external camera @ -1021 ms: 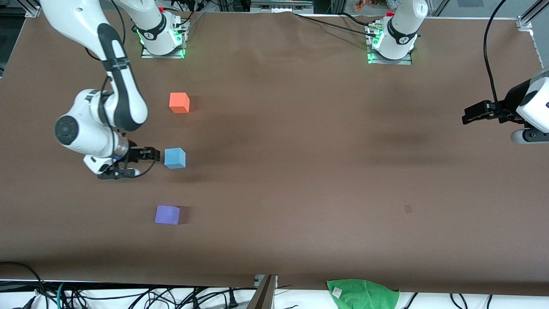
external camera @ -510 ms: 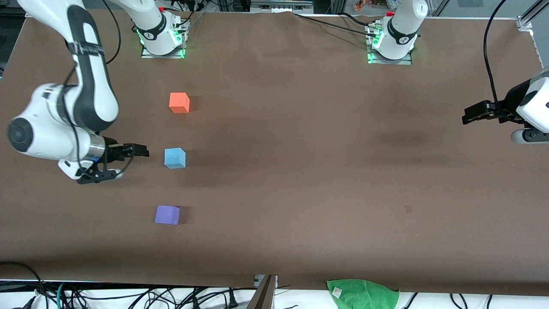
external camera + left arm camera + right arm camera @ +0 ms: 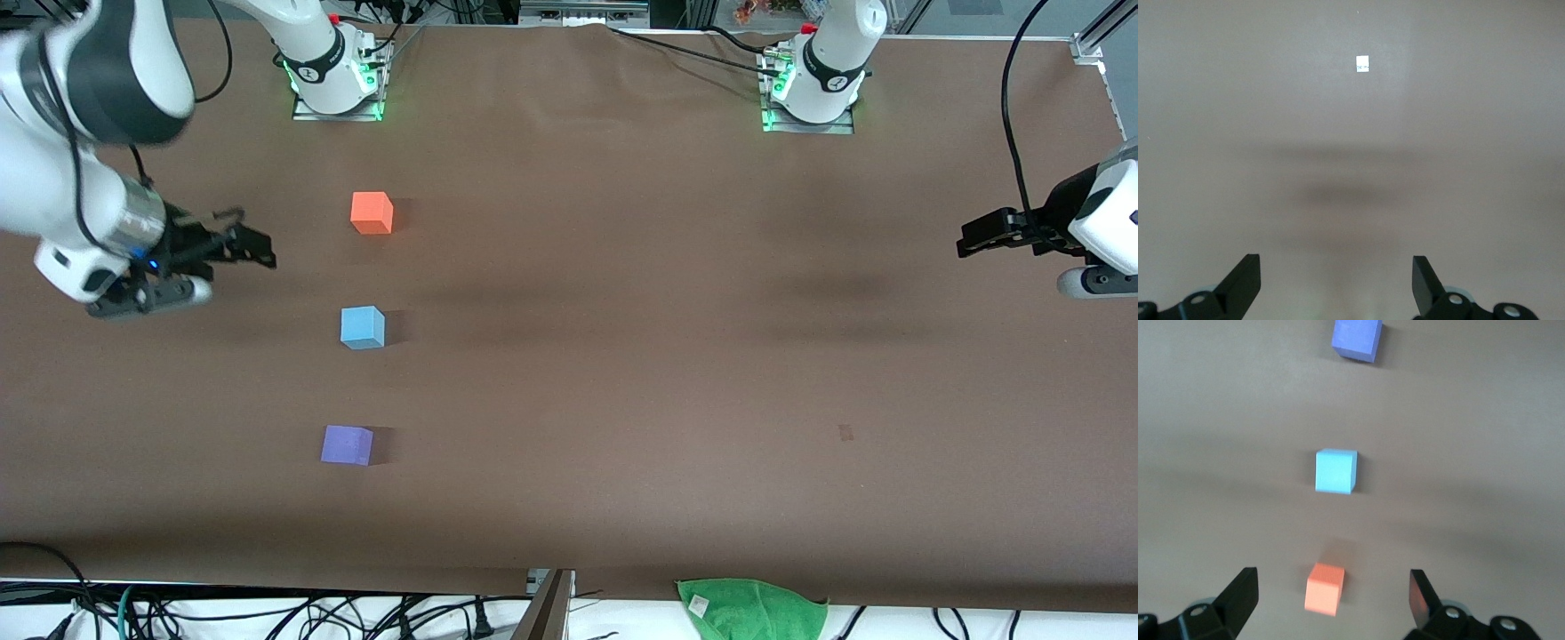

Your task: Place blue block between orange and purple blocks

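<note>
The blue block (image 3: 363, 327) (image 3: 1336, 471) rests on the brown table in a row between the orange block (image 3: 372, 213) (image 3: 1324, 588) and the purple block (image 3: 347, 444) (image 3: 1355, 340). The orange one lies farther from the front camera, the purple one nearer. My right gripper (image 3: 252, 247) (image 3: 1333, 579) hangs open and empty above the table, beside the row toward the right arm's end. It touches no block. My left gripper (image 3: 971, 242) (image 3: 1335, 263) waits open and empty over the left arm's end of the table.
A green cloth (image 3: 751, 607) lies at the table's edge nearest the front camera. A small dark mark (image 3: 845, 433) shows on the table cover. In the left wrist view a small white tag (image 3: 1363, 63) lies on the table. Cables run along both long edges.
My right gripper has pulled away from the blue block, rising and drawing off toward the right arm's end. The blue block stays in place. The left arm has not moved.
</note>
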